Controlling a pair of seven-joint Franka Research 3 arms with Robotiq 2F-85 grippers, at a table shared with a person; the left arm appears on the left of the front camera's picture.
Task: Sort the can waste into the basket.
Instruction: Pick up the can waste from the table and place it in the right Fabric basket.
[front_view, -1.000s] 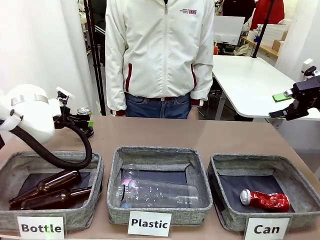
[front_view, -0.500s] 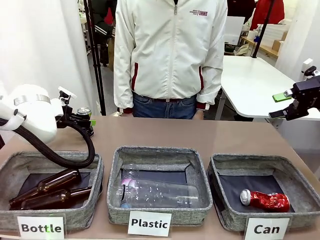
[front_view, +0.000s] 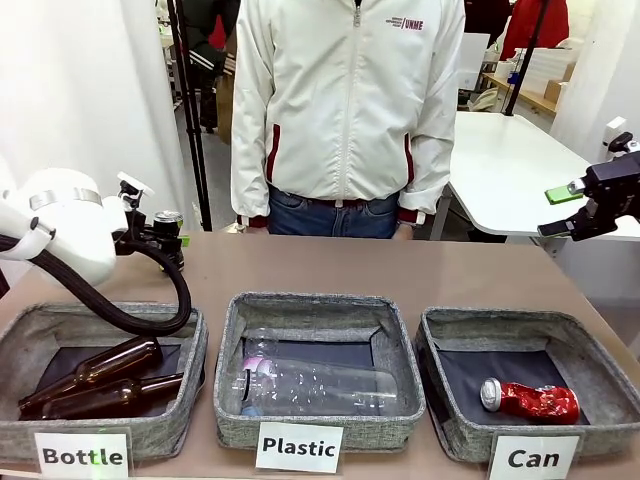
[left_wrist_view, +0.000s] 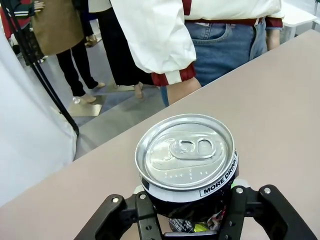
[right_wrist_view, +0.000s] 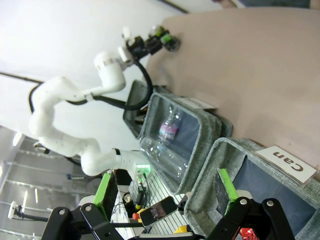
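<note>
My left gripper (front_view: 160, 240) is at the far left of the table, shut on the black can (front_view: 167, 221). In the left wrist view the black can (left_wrist_view: 186, 165) stands upright between the fingers (left_wrist_view: 239, 200), silver top up, on the tabletop. The crushed red can (front_view: 528, 400) lies in the grey basket labelled "Can" (front_view: 440, 335) at the front right. My right gripper (front_view: 578, 205) hangs open and empty, high at the right edge, beyond that basket. The right wrist view looks down past its open gripper (right_wrist_view: 165, 200) on the Can basket (right_wrist_view: 235, 160).
The "Plastic" basket (front_view: 232, 340) in the middle holds clear bottles. Brown glass bottles lie in the "Bottle" basket (front_view: 195, 345) at the left. A person in a white jacket (front_view: 345, 100) stands at the far edge. The left arm's black cable (front_view: 150, 300) loops over the Bottle basket.
The person has stepped toward picture right. The left gripper has stayed almost in place with the black can. The right arm has not moved.
</note>
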